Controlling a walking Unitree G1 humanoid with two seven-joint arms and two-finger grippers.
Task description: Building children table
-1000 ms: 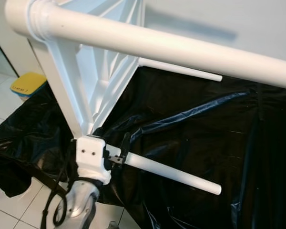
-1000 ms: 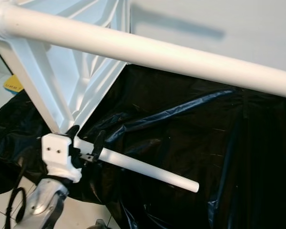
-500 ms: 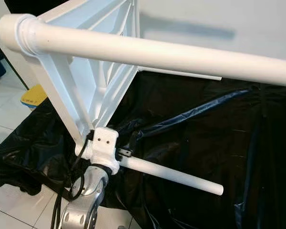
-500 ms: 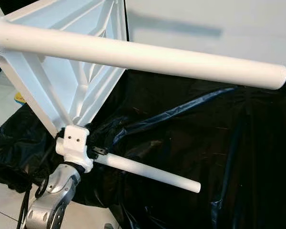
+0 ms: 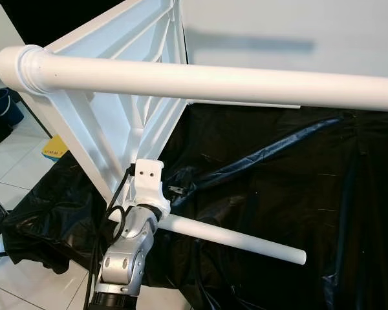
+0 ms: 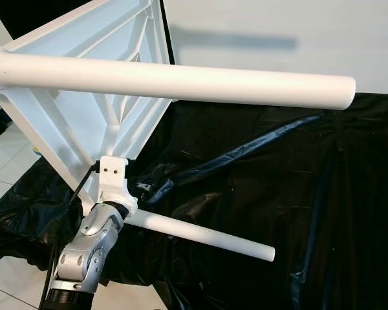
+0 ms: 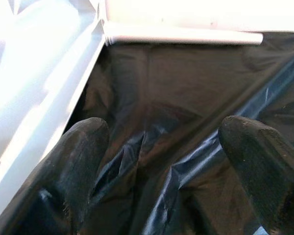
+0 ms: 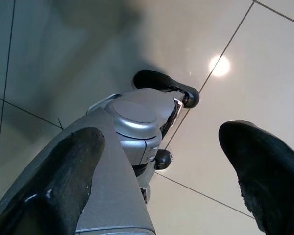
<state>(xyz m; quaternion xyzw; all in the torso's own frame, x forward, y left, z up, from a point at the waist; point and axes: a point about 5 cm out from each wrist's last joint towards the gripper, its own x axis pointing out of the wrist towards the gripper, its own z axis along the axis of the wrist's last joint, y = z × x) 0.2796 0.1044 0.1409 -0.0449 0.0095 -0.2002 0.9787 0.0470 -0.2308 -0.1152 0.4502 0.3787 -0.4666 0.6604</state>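
We see the white table top standing on edge over a black plastic sheet, just beyond the left gripper. One thick white leg juts out above the gripper, another white leg runs close beside the left wrist, and a thin far leg lies ahead of the fingers, which are spread apart with nothing between them. The right gripper hangs over the tiled floor, its fingers parted and empty, with the robot's foot beneath
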